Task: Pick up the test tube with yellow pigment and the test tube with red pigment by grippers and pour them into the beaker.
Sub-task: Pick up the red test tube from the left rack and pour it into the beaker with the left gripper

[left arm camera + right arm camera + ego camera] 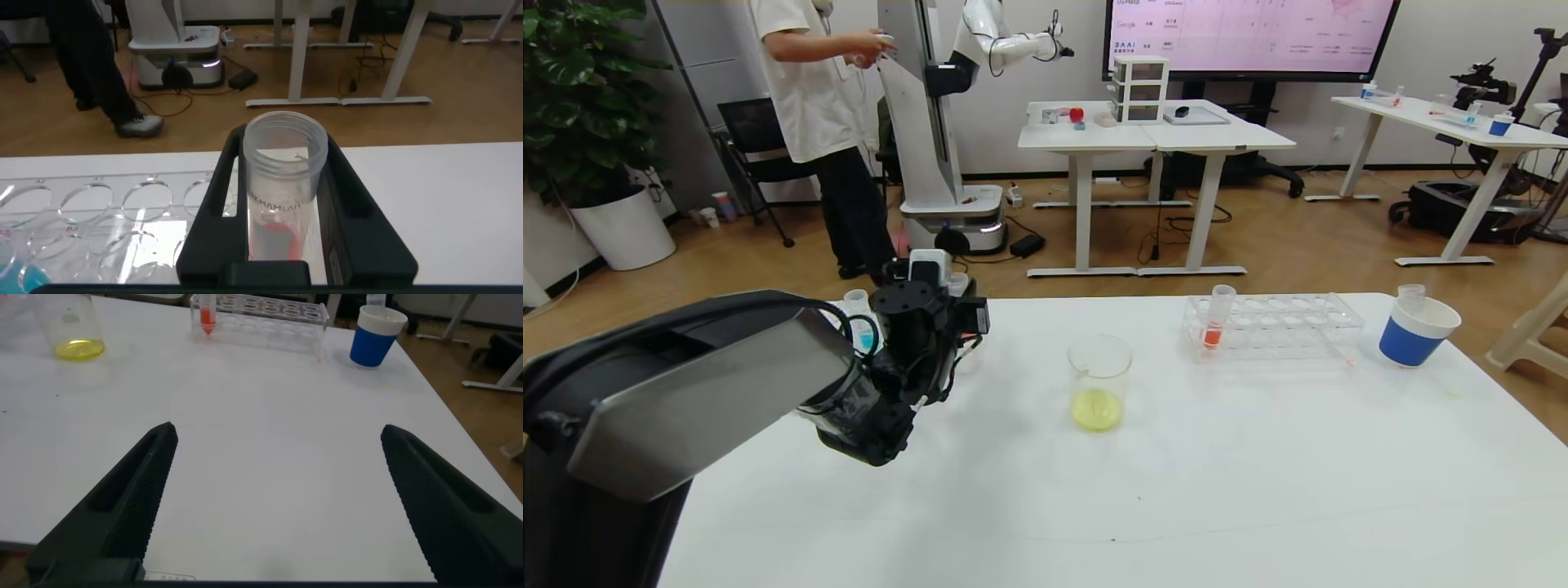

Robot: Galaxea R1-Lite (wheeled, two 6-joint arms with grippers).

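My left gripper (947,287) is at the table's far left, shut on the test tube with red pigment (282,204). The tube stands upright between the fingers (216,192), with red liquid at its bottom, by a clear rack (98,204). Its rim (958,283) shows in the head view. The beaker (1099,382) stands mid-table, to the right of that gripper, with yellow liquid in its bottom; it also shows in the right wrist view (73,331). The test tube with yellow pigment is out of view. My right gripper (279,431) is open and empty over bare table.
A second clear rack (1282,322) at the back right holds a tube of orange-red liquid (1217,322). A blue-and-white paper cup (1417,331) holding an empty tube stands right of it. A tube with blue liquid (858,320) stands behind my left arm. A person stands beyond the table.
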